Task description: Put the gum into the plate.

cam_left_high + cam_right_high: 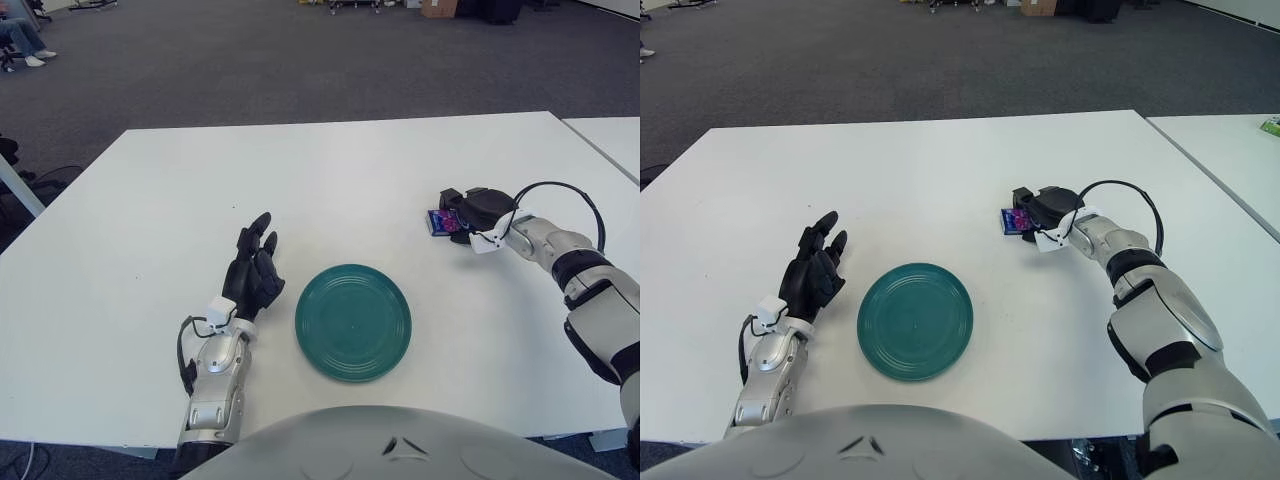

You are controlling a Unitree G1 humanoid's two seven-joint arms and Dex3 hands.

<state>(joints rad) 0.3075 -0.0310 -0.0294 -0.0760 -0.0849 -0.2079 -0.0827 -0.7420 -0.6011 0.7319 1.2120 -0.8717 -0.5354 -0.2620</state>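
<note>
My right hand (462, 218) has closed its fingers around the gum pack (440, 222), well right of the green plate (352, 321). Carrying and release remain. My left hand (254, 274) is held open above the table beside the plate's left.

The right hand (470, 215) hides most of the gum pack (440, 222), leaving its label unreadable.

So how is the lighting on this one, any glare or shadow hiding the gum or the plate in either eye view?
Left eye view: even overhead light, only a soft shadow under the green plate; the gum is partly covered by the right hand, not by shadow. Right eye view: same flat light, no glare on the white table; the left hand shows left of the plate, fingers spread.
</note>
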